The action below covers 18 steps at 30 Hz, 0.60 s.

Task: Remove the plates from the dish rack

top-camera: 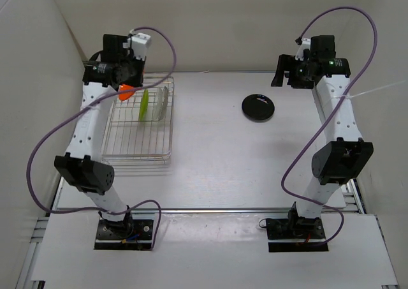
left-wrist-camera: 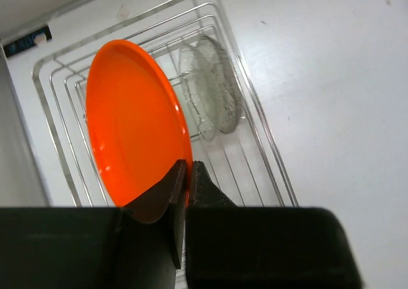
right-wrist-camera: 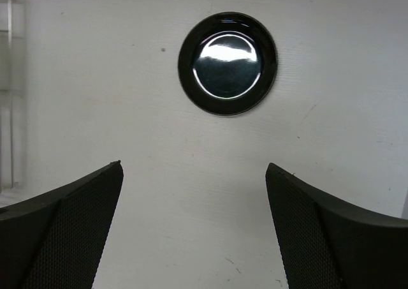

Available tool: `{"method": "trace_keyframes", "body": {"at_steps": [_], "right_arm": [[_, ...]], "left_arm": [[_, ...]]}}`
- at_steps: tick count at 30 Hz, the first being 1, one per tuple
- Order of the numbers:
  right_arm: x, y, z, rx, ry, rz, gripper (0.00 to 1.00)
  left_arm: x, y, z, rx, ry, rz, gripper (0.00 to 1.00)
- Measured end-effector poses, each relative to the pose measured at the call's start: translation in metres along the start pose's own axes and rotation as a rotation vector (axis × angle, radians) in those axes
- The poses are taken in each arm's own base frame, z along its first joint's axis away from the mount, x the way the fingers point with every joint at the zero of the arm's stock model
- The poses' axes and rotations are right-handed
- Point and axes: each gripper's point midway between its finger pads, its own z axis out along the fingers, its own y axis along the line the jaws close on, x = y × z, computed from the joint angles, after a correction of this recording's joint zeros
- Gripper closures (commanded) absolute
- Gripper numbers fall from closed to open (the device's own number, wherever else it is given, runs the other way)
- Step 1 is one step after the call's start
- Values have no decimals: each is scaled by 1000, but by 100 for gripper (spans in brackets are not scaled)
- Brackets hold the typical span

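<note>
The silver wire dish rack (top-camera: 137, 147) sits at the left of the table. My left gripper (left-wrist-camera: 187, 168) is shut on the rim of the orange-red plate (left-wrist-camera: 131, 120), held on edge above the rack's far end; the plate also shows in the top view (top-camera: 126, 92). The lime green plate (top-camera: 145, 104) and the clear plate (top-camera: 163, 103) stand on edge in the rack; the clear plate also shows in the left wrist view (left-wrist-camera: 213, 88). The black plate (top-camera: 258, 106) lies flat on the table at the right, also in the right wrist view (right-wrist-camera: 227, 63). My right gripper (right-wrist-camera: 194, 171) is open and empty above the table near it.
White walls close in the table on the left, back and right. The rack's near half (top-camera: 134, 142) holds no plates. Purple cables loop from both arms. Bare table lies between the rack and the black plate.
</note>
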Motion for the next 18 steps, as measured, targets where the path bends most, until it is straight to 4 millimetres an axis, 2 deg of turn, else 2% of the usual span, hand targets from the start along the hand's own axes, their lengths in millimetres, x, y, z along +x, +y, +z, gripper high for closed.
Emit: {"method": "trace_keyframes", "body": {"at_steps": [2,4,7,12,18], "right_arm": [[-3,11,-6,-59,-3,-21,5],[-4,26,-12,-142,-4,-42,5],[-5,49,-22,-273,-2,-63,5],[-4,87,-41,-496,2,-76,5],[0,113,-55,-651,7,-100,7]], "left_arm": [[-3,-28,-15,5,-18,109,89],[-5,-58,-21,-21,-31,237,89],[3,-108,-15,-77,-40,484,89],[40,-185,5,-168,-46,985,89],[53,-263,-7,-252,-219,1403,89]]}}
